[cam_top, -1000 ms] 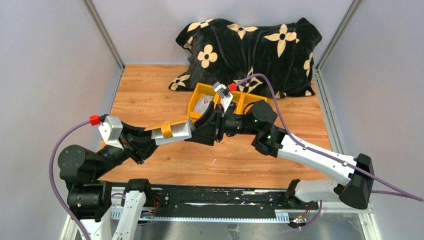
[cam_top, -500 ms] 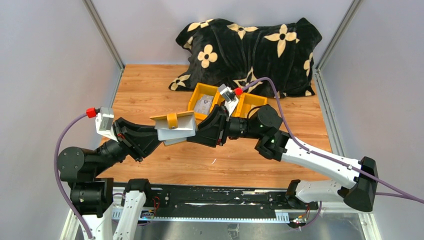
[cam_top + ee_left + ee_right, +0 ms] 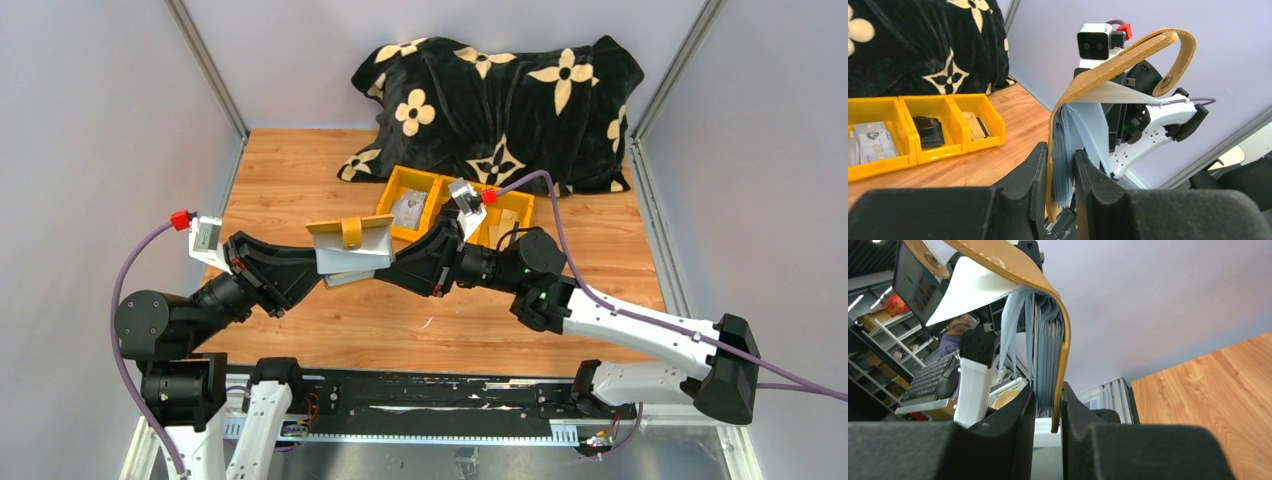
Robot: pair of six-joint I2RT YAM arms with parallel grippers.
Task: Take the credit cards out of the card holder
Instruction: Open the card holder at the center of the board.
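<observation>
Left gripper (image 3: 1060, 202): clamped on the bottom edge of the card holder (image 3: 350, 238), one black finger (image 3: 1034, 175) on the outside of the mustard cover, the other against the stack of sleeves.
Right gripper (image 3: 1048, 415): closed on the same card holder from the opposite side; its jaws pinch the sleeve bundle together with the edge of the yellow cover.
Card holder: held in the air between the two grippers, above the middle of the table (image 3: 290, 170) and touching nothing else. It is open, with one leaf arching over the top.
Snap tab (image 3: 1175, 55): hangs free at the end of the arched leaf, its metal stud showing.
Sleeves (image 3: 1044, 355): grey-blue, fanned out from the spine; a pale flap spreads under the arched leaf. Whether cards sit inside them cannot be told.
Credit cards (image 3: 872, 142): several pale ones lie flat in an end compartment of the yellow bin (image 3: 955, 145), well apart from the card holder.
Yellow bin: stands on the table behind the grippers, three compartments in a row; the middle one holds a black pouch (image 3: 930, 131).
Blanket (image 3: 500, 90): black with cream flowers, heaped at the far edge, just behind the bin.
</observation>
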